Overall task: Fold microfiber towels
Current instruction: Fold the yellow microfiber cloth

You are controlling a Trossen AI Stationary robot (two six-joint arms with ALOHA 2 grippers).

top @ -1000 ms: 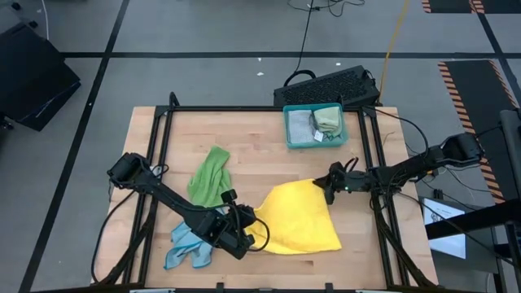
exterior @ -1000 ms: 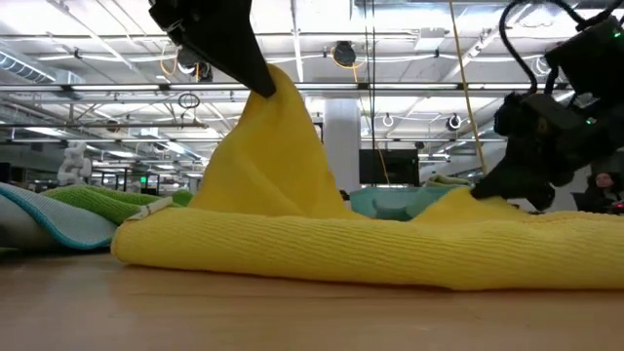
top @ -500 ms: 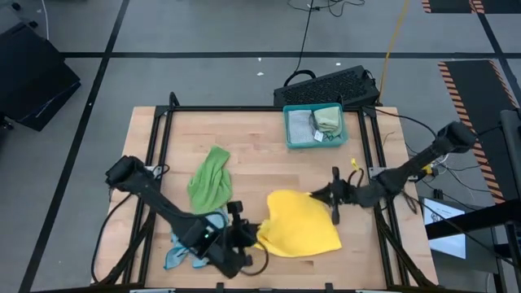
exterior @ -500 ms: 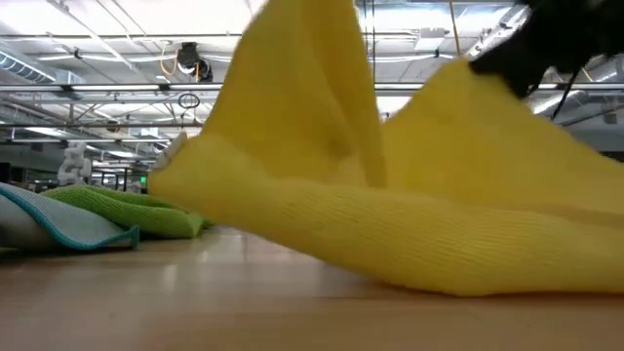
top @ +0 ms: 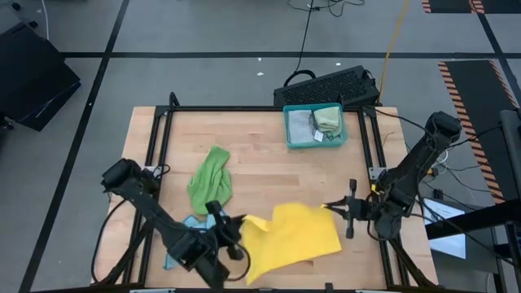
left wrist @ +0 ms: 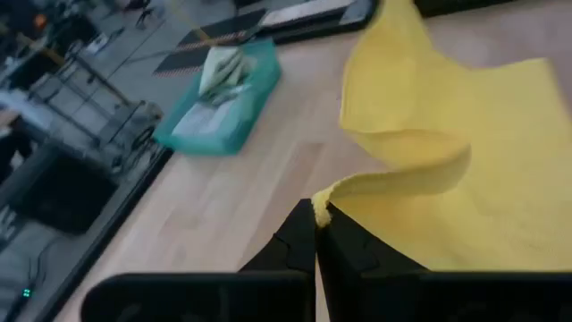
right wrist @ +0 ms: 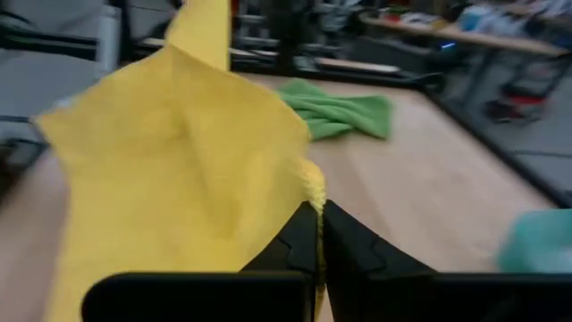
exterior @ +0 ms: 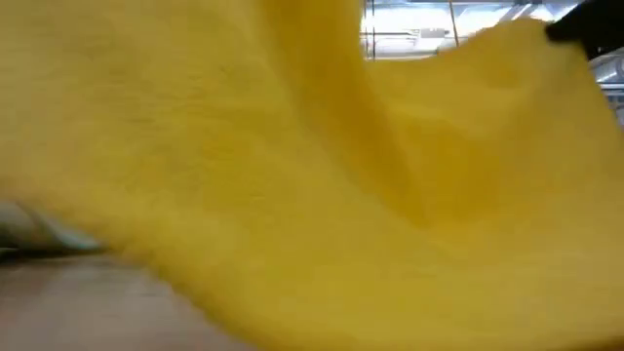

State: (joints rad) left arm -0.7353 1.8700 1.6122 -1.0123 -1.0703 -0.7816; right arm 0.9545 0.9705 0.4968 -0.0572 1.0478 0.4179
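The yellow towel [top: 297,238] is held up near the table's front edge between my two grippers and fills the low view [exterior: 312,195]. My left gripper [top: 244,223] is shut on its left corner, and my right gripper [top: 327,207] is shut on its far right corner. A bright green towel [top: 210,176] lies crumpled left of centre. A light blue towel [top: 181,241] lies partly hidden under my left arm. Folded towels [top: 327,120] sit in the teal tray. My left gripper pinches a corner of the yellow towel [left wrist: 320,202] between its two fingertips, coming from the table's left and slanting a little down. The cloth runs slack from there to the right. My right gripper pinches another corner [right wrist: 310,184] between its fingertips, coming about level from the table's right. The cloth sags between the two holds and hangs toward the table.
The teal tray [top: 290,138] stands at the far right of the table, with a black case [top: 330,85] behind it. Black frame rails [top: 155,155] run along the table's left and right sides. Bare wood lies in the table's middle.
Both grippers have risen with the yellow towel. The right one has swung toward the near right edge and rolled; the left one has drawn back toward the near left. The towel, which lay bunched on the table, is now lifted and spread between them, closer to the front edge.
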